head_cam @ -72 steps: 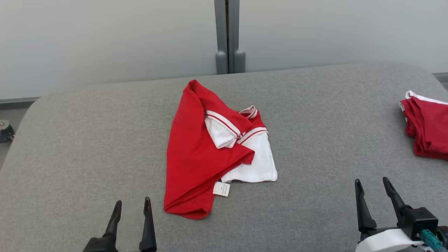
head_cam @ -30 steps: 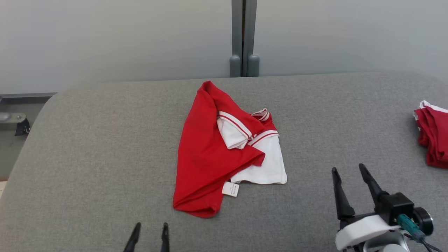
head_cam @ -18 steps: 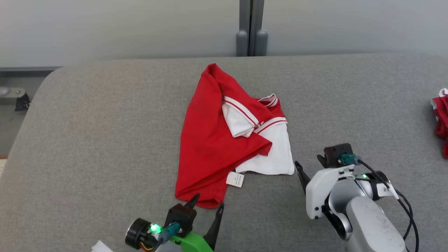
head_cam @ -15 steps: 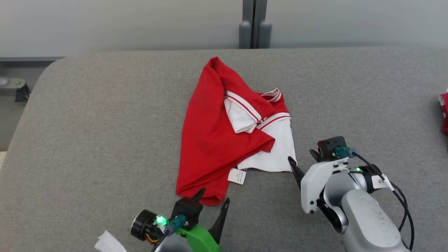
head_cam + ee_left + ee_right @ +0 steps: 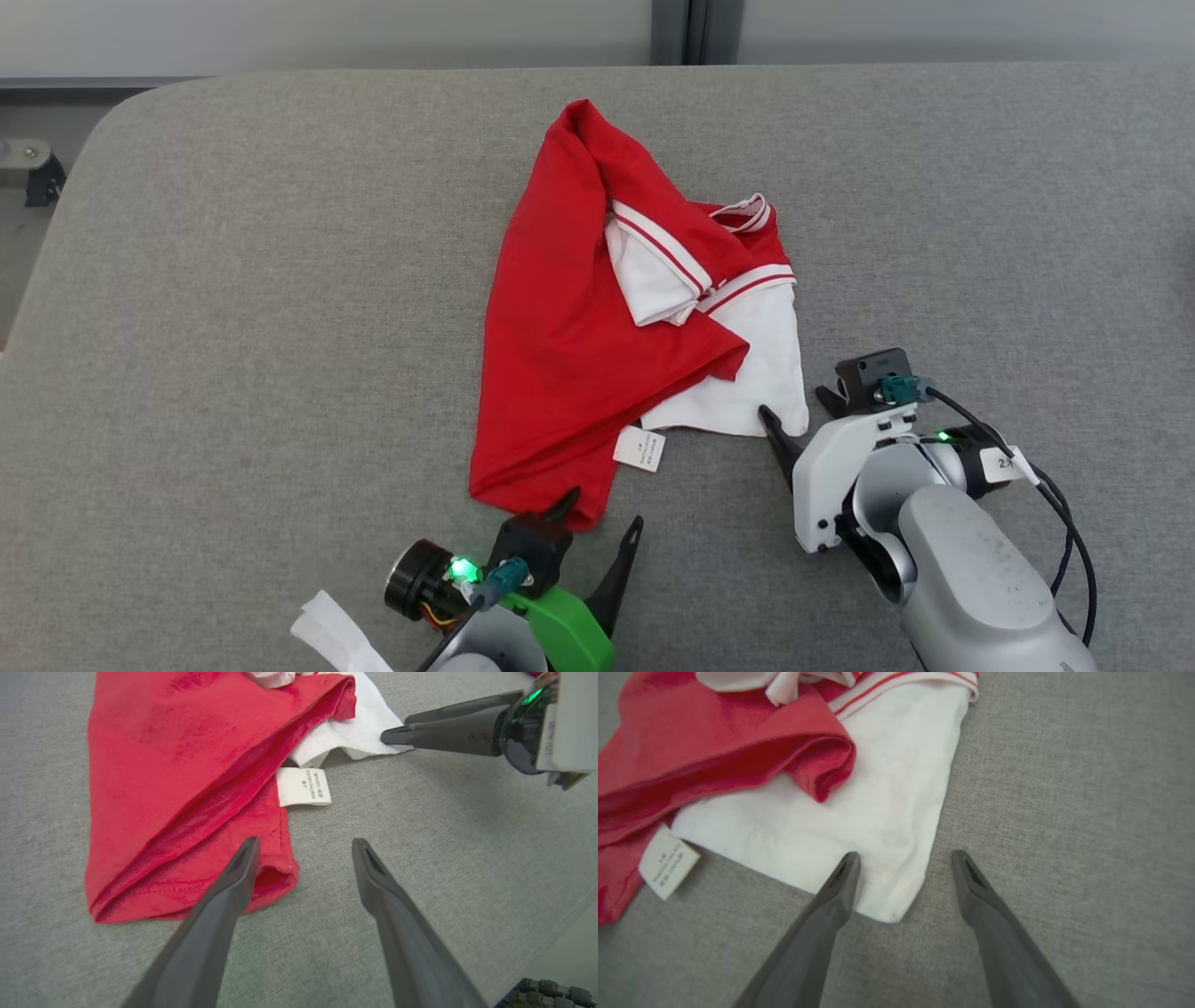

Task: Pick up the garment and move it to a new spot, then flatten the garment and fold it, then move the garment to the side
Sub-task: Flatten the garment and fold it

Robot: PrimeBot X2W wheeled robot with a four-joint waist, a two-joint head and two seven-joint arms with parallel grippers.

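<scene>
A crumpled red and white garment (image 5: 569, 373) lies on a grey fabric surface (image 5: 233, 327). The left gripper (image 5: 304, 840) is low over the surface, its two dark fingers spread wide and empty. The garment's red hem corner lies just at one fingertip, and a white care label (image 5: 303, 786) lies just beyond the gap between the fingers. The right gripper (image 5: 904, 855) is also spread wide and holds nothing. The garment's white corner lies between its fingertips, closer to one, with bare grey fabric by the other. Whether either gripper touches the cloth is unclear.
</scene>
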